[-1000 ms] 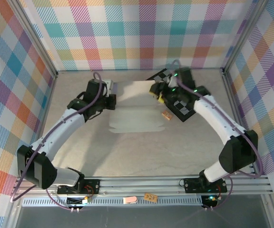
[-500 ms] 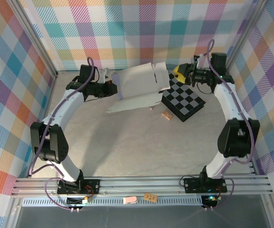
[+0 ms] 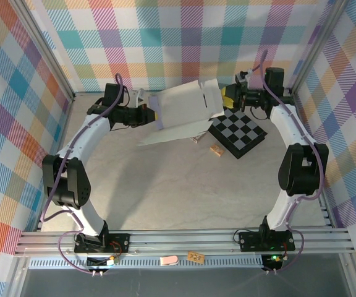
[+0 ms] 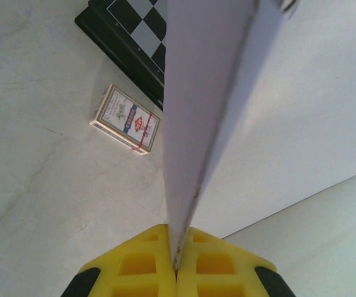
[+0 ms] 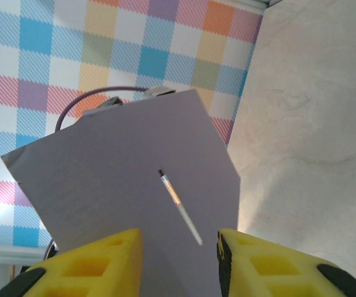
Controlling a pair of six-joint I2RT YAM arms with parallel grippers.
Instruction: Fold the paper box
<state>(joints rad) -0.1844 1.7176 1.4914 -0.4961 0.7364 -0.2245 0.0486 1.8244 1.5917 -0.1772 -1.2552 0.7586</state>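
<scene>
Left wrist: left gripper (image 4: 177, 250) is clamping paper box (image 4: 209, 93) edge, holding it raised; right gripper (image 5: 179, 247), jaws apart, is facing a flap, likely for folding.

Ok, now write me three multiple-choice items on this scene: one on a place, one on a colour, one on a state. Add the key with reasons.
1. The card pack in the left wrist view lies
A. on the table beside the checkerboard
B. on top of the board
C. clamped between fingers

2. The fingers of the left gripper are
A. red
B. yellow
C. white

3. The left gripper is
A. open above the table
B. shut on the card pack
C. shut on an edge of the paper box

Key:
1 A: the pack rests on bare table by the board's dark border.
2 B: both pads show yellow in the wrist view.
3 C: the sheet's thin edge runs down between the closed pads.
</scene>
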